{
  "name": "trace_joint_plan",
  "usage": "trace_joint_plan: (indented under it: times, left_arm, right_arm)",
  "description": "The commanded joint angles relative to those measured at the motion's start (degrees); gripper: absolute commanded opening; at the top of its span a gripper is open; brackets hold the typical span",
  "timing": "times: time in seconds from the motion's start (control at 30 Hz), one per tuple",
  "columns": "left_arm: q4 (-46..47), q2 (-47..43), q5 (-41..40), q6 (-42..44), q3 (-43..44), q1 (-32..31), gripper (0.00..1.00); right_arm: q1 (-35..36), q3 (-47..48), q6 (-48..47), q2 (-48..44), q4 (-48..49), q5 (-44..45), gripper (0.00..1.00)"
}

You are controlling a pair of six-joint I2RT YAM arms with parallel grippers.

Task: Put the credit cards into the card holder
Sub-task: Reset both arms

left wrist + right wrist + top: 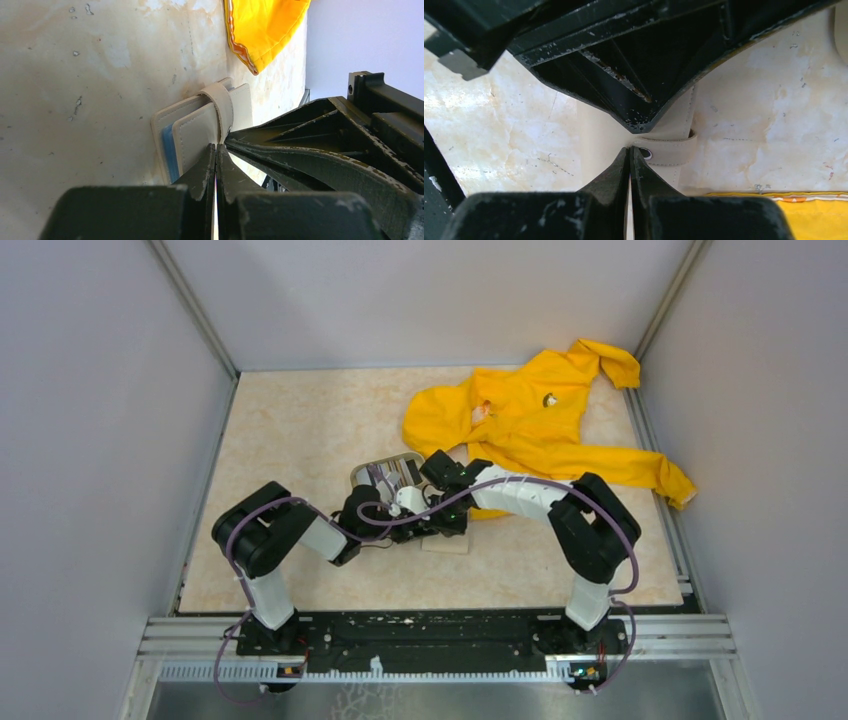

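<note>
A cream card holder (192,132) with a strap (222,102) lies flat on the table. It shows in the top view (447,542) under both wrists and in the right wrist view (604,135). The light blue card (169,145) sits in one of its pockets with only its edge showing. The dark grey card is hidden. My left gripper (216,146) is shut, its tips against the holder beside the strap. My right gripper (630,148) is shut, its tips at the strap end by the snap (647,154). The two grippers' tips almost touch.
A yellow jacket (540,420) lies spread at the back right, its hem close behind the holder (774,215). A small beige tray of cards stands just behind the left gripper. Grey walls close off the table on three sides.
</note>
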Motion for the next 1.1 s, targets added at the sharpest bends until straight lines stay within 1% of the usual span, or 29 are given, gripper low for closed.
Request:
trace_joint_plan:
  times: [0.0,0.07,0.1,0.2,0.27,0.37,0.47,0.57,0.6,0.63,0.67,0.7,0.73,0.77,0.87,0.9,0.93,0.97,1.07]
  left_arm:
    - [1.4,0.7,-0.6,0.6,-0.7,0.1,0.02]
    - [2.3,0.4,-0.5,0.6,-1.1,0.1,0.03]
    - [2.6,0.0,-0.4,0.7,-1.2,0.1,0.03]
    - [2.2,-2.6,-0.7,1.8,-1.6,0.1,0.06]
    - [0.5,-5.6,-1.5,3.3,-1.6,0.1,0.09]
    - [-4.4,-11.2,-3.3,7.1,-1.2,0.1,0.14]
    - [-9.9,-18.4,-5.4,11.3,-0.8,0.1,0.18]
    - [-16.4,-27.1,-8.3,16.7,-0.5,0.1,0.22]
    - [-19.3,-30.2,-9.6,18.9,-0.2,0.1,0.23]
    - [-22.3,-33.8,-10.8,21.5,0.2,0.1,0.24]
    - [-25.5,-37.5,-12.2,24.2,0.7,0.1,0.26]
    - [-28.8,-41.0,-13.7,27.2,1.2,0.1,0.32]
    - [-31.8,-44.9,-15.2,30.3,1.8,0.2,0.39]
    - [-35.0,-48.6,-16.8,32.8,2.4,0.2,0.48]
    - [-40.7,-59.8,-23.0,39.6,2.9,0.3,0.85]
    - [-41.9,-62.6,-24.1,41.3,3.0,0.3,0.95]
    - [-43.1,-65.1,-24.3,42.6,3.3,0.3,0.98]
    - [-44.6,-66.8,-24.3,43.4,3.9,0.3,0.99]
    - [-49.8,-69.9,-24.3,43.3,7.0,0.3,0.99]
  right_arm:
    - [2.0,-0.9,-0.2,4.6,0.8,-1.5,0.0]
    - [1.2,-0.6,0.9,3.1,1.5,-2.6,0.0]
    - [0.6,-0.2,1.3,1.9,1.5,-3.9,0.04]
    - [-2.4,0.3,1.6,-3.3,1.3,-6.9,0.29]
    - [-4.9,0.4,1.3,-6.9,0.8,-10.1,0.39]
    - [-8.6,1.0,0.4,-12.0,-0.5,-15.4,0.49]
    - [-11.9,1.4,-0.2,-17.1,-1.0,-17.7,0.57]
    - [-16.2,1.6,0.8,-21.7,0.5,-19.0,0.63]
    - [-18.0,1.6,1.5,-23.1,1.3,-19.3,0.68]
    - [-19.8,1.6,2.8,-25.0,2.7,-19.1,0.75]
    - [-21.8,1.6,4.6,-26.6,4.5,-18.2,0.86]
    - [-24.1,1.5,6.5,-28.2,6.7,-17.6,0.97]
    - [-26.6,0.9,9.9,-29.7,9.8,-16.4,0.98]
    - [-29.0,0.6,15.3,-31.0,12.6,-14.3,0.98]
    - [-34.9,0.0,24.7,-33.9,17.1,-12.5,0.98]
    - [-35.6,-0.4,26.7,-35.1,18.6,-10.2,0.98]
    - [-35.8,-0.5,27.5,-36.3,19.1,-8.2,0.99]
    - [-35.8,0.2,26.8,-37.2,18.2,-8.3,0.98]
    - [-35.9,4.7,24.1,-38.2,12.5,-12.4,0.98]
